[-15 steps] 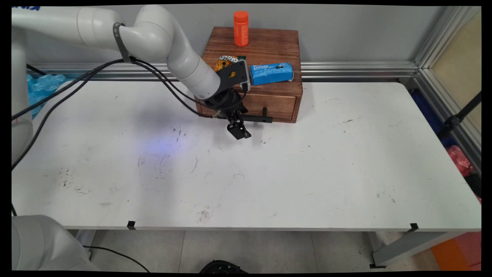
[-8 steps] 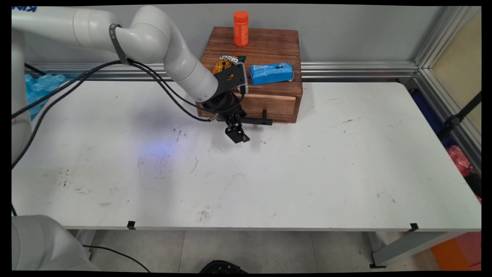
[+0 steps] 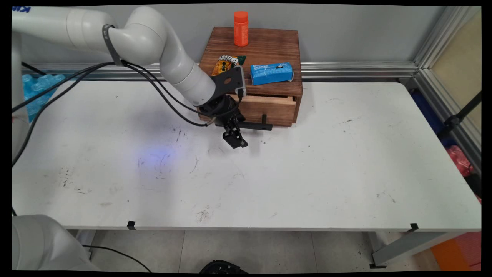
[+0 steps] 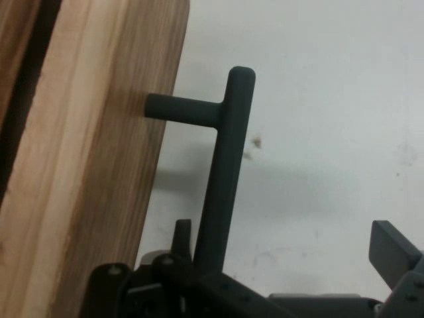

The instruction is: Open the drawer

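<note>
The black gripper (image 3: 234, 138) hangs low over the white table (image 3: 307, 173), right in front of the small wooden drawer box (image 3: 269, 46) at the table's far side. The thing it is closest to is the drawer's black handle (image 3: 253, 125), a slim round bar on two short posts. In the main view the bar's long axis runs from 9 to 3 o'clock along the drawer front (image 3: 269, 109), and it sits at about 2 o'clock from the fingertips.

In the hand view the gripper (image 4: 288, 242) has its fingers spread wide and grips nothing. The handle (image 4: 225, 172) runs nearly from 12 to 6 o'clock. Its lower end goes down beside the left finger (image 4: 182, 232), on the inner side, touching it or very nearly. The right finger (image 4: 397, 248) stands well apart at 3 o'clock, with bare table between.

The bar looks matt and smooth, either painted metal or plastic. The drawer front (image 4: 86, 165) is pale planed wood with long straight grain. It stands a little out of the darker, rough-stained box, with a dark gap behind it.

On the box top an orange capped bottle (image 3: 241, 29) stands upright at 12 o'clock. A blue soft pack (image 3: 271, 73) lies flat near the front edge, and beside it at 9 o'clock lies a crinkly orange-and-black snack packet (image 3: 225, 63), partly behind the wrist. The table is scuffed with dark marks
</note>
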